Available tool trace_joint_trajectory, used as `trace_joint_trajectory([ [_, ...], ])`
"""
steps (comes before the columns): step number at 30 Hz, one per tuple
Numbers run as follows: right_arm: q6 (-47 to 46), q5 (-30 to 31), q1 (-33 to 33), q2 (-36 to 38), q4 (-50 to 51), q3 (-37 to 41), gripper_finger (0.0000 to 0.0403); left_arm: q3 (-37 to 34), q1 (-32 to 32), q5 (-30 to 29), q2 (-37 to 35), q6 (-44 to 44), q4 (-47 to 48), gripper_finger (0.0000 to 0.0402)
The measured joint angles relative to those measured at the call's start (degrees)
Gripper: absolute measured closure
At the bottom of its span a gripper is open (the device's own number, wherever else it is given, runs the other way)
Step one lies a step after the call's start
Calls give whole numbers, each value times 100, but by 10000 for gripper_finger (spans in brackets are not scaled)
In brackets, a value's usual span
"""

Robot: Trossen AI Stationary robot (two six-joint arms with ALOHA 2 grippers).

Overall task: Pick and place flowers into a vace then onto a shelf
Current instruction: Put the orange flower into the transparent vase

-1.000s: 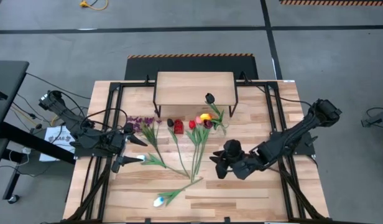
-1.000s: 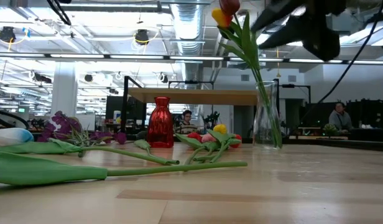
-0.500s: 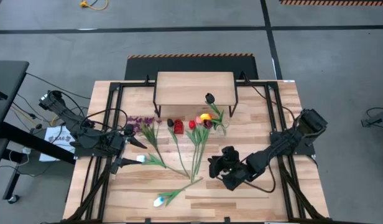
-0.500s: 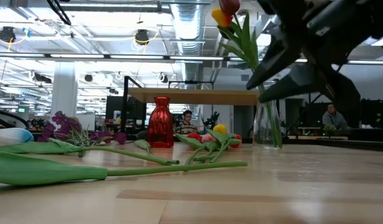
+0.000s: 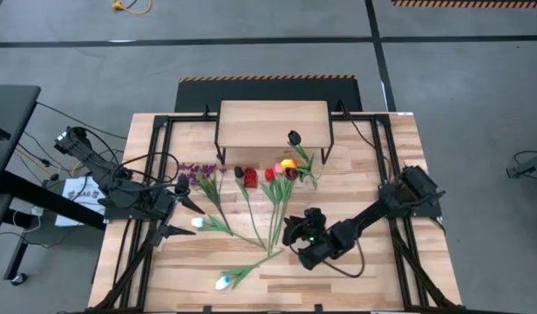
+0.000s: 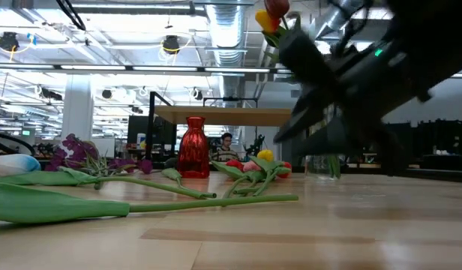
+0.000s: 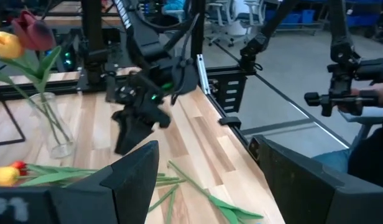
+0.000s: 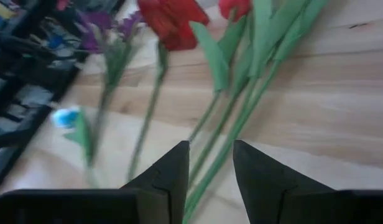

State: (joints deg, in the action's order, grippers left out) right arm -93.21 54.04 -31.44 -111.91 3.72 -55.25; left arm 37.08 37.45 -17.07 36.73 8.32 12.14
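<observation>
Two parted right gripper [image 5: 294,237] fingers [image 8: 173,171], holding nothing, are aligned over tulip stems [image 8: 232,130] running lengthwise, frame centre

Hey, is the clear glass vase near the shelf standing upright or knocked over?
Upright. The clear vase stands on the table with a yellow tulip and a dark red tulip rising from its mouth.

Loose tulips [image 5: 273,205] and purple blossoms [image 5: 199,170] lay flat on the surface; two tulips [image 5: 290,166] stood upright in a glass vase [image 7: 55,127] beside the shelf [image 5: 273,124].
</observation>
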Motion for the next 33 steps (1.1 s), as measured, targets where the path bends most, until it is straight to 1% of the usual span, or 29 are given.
trace_joint_trajectory([
  [4, 2, -16, 113, -347, -4, -224, 285, 0, 0, 30, 0, 17, -2, 134],
  [13, 21, -6, 204, -545, 27, -399, 285, 0, -2, 30, -2, 125, -7, 134],
  [22, 188, -632, 418, -521, 135, -417, 285, 0, -2, 30, -2, 133, -4, 134],
  [33, 178, -881, 494, -528, 294, -415, 285, 0, -2, 28, -2, 138, -4, 134],
])
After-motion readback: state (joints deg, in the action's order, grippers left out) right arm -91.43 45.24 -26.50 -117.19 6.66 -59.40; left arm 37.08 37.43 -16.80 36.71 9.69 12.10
